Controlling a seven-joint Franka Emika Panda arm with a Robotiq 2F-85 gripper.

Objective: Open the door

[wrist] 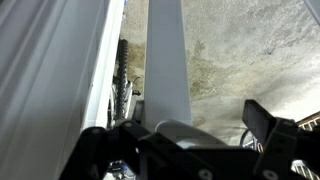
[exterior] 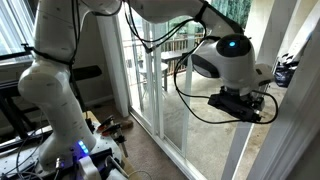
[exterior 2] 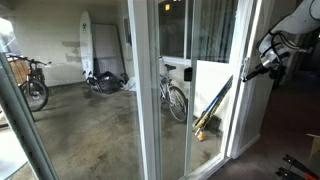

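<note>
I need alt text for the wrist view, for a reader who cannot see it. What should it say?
The gripper fills the bottom edge, close against a white door stile that runs up the picture. Bare concrete floor lies beyond the glass, and a bicycle wheel shows in the narrow gap left of the stile.

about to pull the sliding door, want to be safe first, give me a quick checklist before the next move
1. Gripper up at the door edge stile: ok, in an exterior view.
2. Fingers closed around the handle: no, the gripper is fully open.
3. Door already open: partly, a gap shows.
4. White frame lined up ahead of the gripper in wrist view: ok.
5. Bicycle outside, beyond the glass, off the door's track: cannot tell.
</note>
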